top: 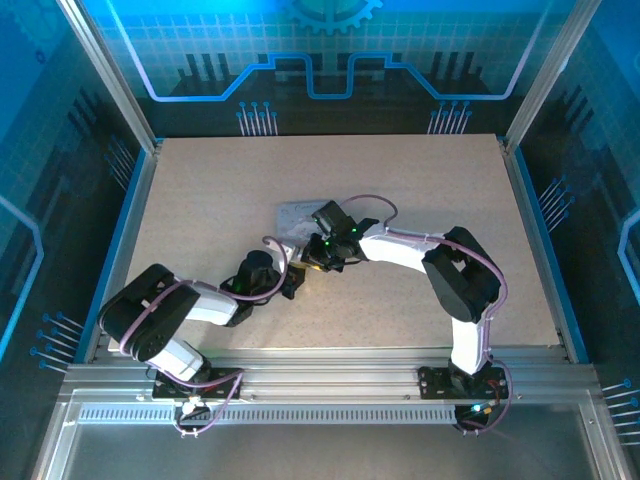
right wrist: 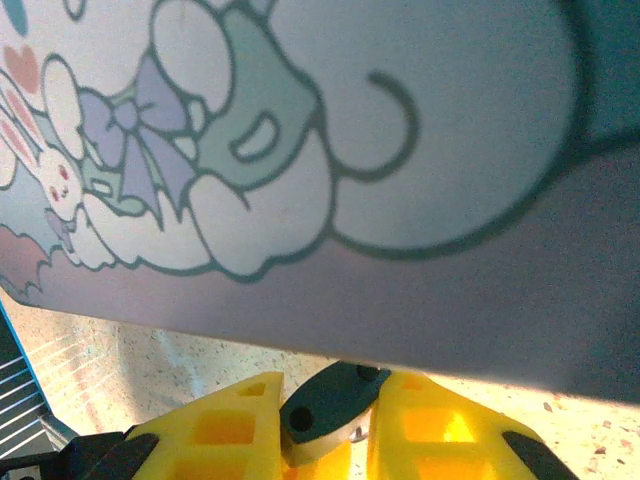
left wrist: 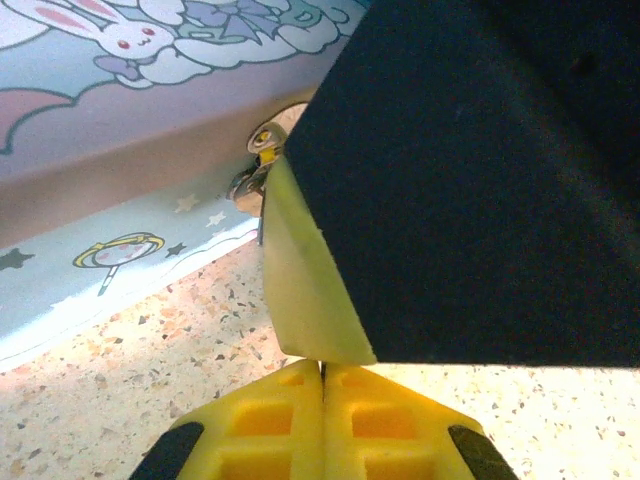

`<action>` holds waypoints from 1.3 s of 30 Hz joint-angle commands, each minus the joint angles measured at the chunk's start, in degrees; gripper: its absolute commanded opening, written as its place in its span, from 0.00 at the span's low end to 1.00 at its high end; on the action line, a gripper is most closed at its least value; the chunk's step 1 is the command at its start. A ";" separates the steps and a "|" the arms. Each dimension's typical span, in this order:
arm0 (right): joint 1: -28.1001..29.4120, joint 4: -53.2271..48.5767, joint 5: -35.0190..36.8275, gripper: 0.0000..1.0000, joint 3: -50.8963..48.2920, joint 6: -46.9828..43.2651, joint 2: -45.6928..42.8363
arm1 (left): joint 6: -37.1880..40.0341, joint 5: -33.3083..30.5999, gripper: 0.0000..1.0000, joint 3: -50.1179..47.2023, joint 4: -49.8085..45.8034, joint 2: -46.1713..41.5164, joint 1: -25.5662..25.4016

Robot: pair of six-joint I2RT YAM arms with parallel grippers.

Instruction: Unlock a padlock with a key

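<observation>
Holding item: right claw [right wrist: 335, 395], yellow fingers drawn in on either side of the padlock [right wrist: 312, 408], a small dark grey-blue piece with a round hole, which sits between the fingertips and appears to touch both. Directly beyond this claw, very close: the tin [right wrist: 300, 150], pale silver-blue, printed with a rabbit, a bow and clouds, standing on the speckled worktop [top: 420, 200]. Left claw [left wrist: 322, 420]: clenched, yellow tips pressed together with only a hairline seam between them; whether anything thin is pinched in that seam cannot be told. Just ahead of the left claw: one dark finger [left wrist: 300, 280] of the right claw, faced with pale yellow, low over the worktop. Beyond that finger, at the tin's lower edge: a small metal fitting [left wrist: 252, 178], detail too blurred to catalogue. Seen from overhead, the two claws meet at the tin's near side, the left one slightly nearer the arm bases.
</observation>
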 commanded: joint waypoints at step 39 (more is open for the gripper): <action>-15.49 13.63 -11.69 0.00 -24.27 -20.35 -13.04 | -1.72 10.10 0.43 9.97 -29.29 -20.09 3.92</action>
